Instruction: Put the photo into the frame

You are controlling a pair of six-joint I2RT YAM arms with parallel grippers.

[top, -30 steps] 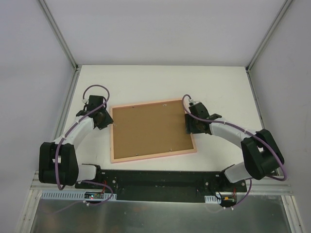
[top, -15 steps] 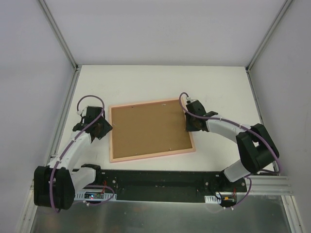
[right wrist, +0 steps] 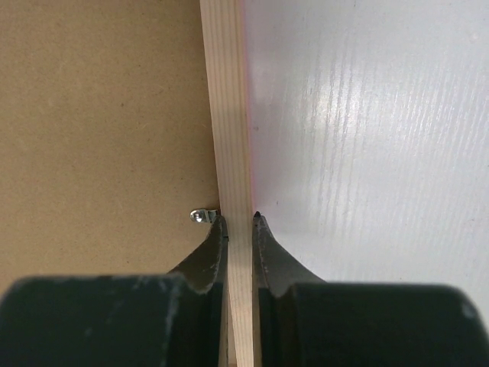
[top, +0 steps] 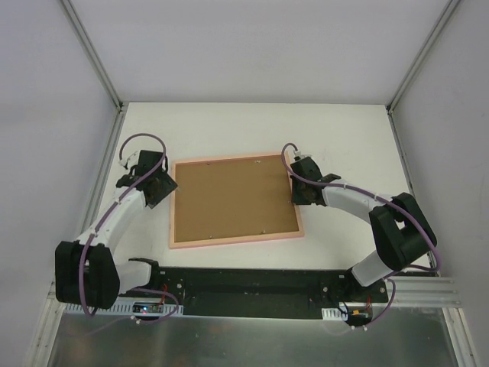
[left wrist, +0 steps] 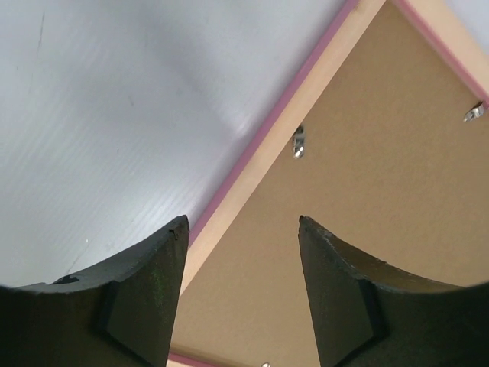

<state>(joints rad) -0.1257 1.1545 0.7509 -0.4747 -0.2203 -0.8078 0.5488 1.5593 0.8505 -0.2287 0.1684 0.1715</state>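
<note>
While the frame [top: 237, 239] lies face down in the middle of the table [top: 252, 130], its brown backing board [top: 233, 199] turned up, the two claws have swapped roles over the last second. The right claw [top: 296, 194] has narrowed until its fingers pinch the pale wooden right-hand rail from both sides, just beside a small metal clip [right wrist: 200, 215]. The left claw [top: 162, 188] has widened and holds nothing; its fingers stand apart above the upper-left part of the frame, with the pink rail running under the gap between them. The frame has also slid a little toward the upper left of the overhead view and sits squarer than before.

By my reading, the right arm now has control of the frame and the left is freed, perhaps to work the clips or the board. The photo shows in no view, so I cannot tell whether it already lies under the backing board or is elsewhere, and how far the task has got stays uncertain.

Edges matter here. The right grip is on a thin rail, so a twist could lever the frame off the table or let it slip. The lower rail lies near the black bar [top: 252, 279] at the bottom of the overhead view, leaving little room that way. White table stretches toward the top of the view, and there is a band of it on either side before the side walls [top: 46, 153] — moves upward look freest.
</note>
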